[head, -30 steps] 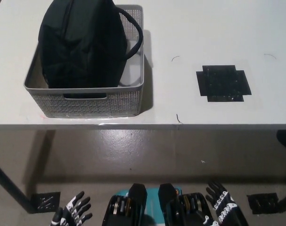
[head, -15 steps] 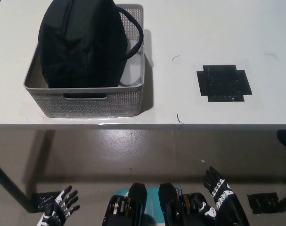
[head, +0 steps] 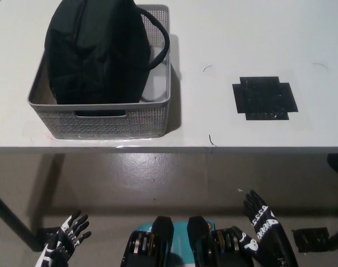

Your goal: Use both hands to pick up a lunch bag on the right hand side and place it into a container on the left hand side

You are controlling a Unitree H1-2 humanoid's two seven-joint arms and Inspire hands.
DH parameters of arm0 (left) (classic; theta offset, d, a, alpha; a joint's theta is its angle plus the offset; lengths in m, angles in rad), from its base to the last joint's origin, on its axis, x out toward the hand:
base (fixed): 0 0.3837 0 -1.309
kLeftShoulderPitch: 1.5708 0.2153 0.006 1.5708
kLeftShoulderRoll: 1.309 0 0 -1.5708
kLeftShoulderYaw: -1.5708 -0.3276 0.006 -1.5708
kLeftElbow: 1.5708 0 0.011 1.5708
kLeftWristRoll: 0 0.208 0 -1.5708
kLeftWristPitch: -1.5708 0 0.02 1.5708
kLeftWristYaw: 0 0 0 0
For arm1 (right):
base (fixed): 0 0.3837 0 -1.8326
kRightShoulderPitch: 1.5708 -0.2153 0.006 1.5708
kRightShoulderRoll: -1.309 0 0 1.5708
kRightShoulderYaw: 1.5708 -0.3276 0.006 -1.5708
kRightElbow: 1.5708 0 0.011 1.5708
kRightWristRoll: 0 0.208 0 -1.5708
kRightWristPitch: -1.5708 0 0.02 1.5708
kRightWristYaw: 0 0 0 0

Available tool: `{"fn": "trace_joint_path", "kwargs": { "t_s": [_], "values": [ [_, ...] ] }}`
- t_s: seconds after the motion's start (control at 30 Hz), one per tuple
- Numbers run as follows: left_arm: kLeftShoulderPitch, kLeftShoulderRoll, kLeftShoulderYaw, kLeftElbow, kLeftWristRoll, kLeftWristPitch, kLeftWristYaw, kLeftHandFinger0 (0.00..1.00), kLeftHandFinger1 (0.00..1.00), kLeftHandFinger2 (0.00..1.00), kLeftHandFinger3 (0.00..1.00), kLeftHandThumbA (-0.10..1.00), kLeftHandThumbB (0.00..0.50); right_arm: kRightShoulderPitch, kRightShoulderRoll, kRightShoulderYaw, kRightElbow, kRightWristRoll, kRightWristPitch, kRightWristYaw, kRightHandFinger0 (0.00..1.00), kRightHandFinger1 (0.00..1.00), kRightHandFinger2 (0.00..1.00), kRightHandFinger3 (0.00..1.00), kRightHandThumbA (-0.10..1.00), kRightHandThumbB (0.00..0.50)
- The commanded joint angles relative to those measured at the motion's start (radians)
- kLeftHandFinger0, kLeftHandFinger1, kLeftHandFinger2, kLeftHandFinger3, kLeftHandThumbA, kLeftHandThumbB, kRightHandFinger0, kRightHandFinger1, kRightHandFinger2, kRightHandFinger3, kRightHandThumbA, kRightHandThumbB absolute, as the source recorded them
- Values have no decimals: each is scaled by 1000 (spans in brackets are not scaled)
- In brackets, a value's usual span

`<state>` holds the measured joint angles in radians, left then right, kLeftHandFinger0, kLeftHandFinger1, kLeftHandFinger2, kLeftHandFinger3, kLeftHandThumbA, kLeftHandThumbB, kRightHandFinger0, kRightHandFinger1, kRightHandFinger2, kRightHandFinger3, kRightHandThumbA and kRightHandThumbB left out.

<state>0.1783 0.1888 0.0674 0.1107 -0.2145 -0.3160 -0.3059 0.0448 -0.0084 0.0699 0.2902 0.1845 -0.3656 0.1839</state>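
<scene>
While lunch bag (head: 96, 50) fills container (head: 102, 119), table (head: 258, 33) right bare, hands low.

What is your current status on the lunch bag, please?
Left hand and right hand open, low below the table edge. Lunch bag in container. Nothing in the way.

We hold both hands low at the bottom of the view. Our left hand (head: 62, 240) is empty with its fingers spread. Our right hand (head: 261, 221), well apart from it on the other side, is likewise empty, fingers extended and apart.
</scene>
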Motion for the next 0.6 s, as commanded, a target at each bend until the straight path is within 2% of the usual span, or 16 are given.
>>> {"fn": "trace_joint_path", "kwargs": {
  "t_s": [0.0,0.2,0.47,0.57],
  "values": [
    [3,16,-2,-30,-26,-45,-21,1000,1000,1000,1000,1000,289,-6,12,-14,-20,24,-38,11,1000,1000,1000,1000,1000,345],
    [4,15,4,-36,-33,-36,-12,1000,1000,1000,1000,1000,287,-6,13,-20,-27,16,-35,0,1000,1000,1000,1000,1000,339],
    [1,16,14,-28,-55,-32,-13,1000,1000,1000,1000,1000,325,-25,11,-21,-5,10,-40,2,1000,1000,1000,1000,1000,339],
    [-9,18,17,-17,-60,-36,-13,1000,1000,1000,1000,1000,305,-34,11,-23,-3,8,-37,-1,1000,1000,1000,1000,1000,345]
  ]
}}
